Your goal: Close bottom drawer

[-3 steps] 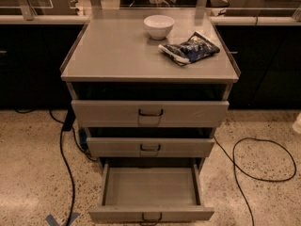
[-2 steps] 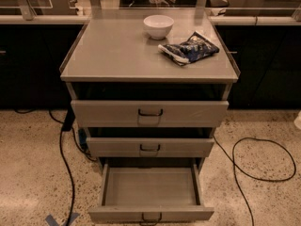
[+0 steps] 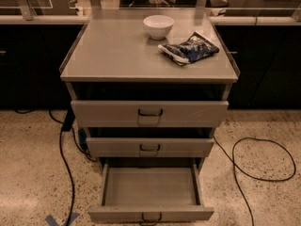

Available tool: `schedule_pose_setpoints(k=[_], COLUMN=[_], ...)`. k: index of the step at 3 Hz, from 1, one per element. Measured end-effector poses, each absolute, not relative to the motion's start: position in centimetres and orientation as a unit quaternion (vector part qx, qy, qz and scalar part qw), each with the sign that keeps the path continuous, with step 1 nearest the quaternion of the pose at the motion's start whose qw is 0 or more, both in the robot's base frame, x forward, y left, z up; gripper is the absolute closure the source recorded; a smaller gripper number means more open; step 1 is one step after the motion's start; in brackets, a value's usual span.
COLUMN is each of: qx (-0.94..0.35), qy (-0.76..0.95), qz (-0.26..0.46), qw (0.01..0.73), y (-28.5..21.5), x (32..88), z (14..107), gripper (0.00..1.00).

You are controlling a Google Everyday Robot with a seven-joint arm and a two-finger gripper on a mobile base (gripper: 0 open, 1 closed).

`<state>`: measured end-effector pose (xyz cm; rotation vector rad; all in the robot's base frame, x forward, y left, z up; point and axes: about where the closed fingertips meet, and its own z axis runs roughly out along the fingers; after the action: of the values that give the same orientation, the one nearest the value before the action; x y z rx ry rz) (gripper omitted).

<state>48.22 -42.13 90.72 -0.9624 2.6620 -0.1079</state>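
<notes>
Pincer out of view, state untellable; bottom drawer [image 3: 150, 188] pulled out, only bare grey floor inside.

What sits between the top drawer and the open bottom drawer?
Only the middle drawer, seen in the camera view; the claw is out of frame.

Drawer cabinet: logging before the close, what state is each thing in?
bottom drawer: pulled out, empty.
middle drawer: about shut.
top drawer: about shut.
bowl: upright.
snack bag: lying flat.
end effector: not in view.
</notes>
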Motion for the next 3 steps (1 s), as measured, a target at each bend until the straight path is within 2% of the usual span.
schedule_pose_setpoints(k=[1,3], qx=[-0.298,-0.266], qy=[0.941,0.956], qz=[-0.074,-0.060], qw=[0.145,0.111], y=[-44.1,-45.1], x=[48.0,47.6], z=[87.7,79.4], gripper=[0.00,0.00])
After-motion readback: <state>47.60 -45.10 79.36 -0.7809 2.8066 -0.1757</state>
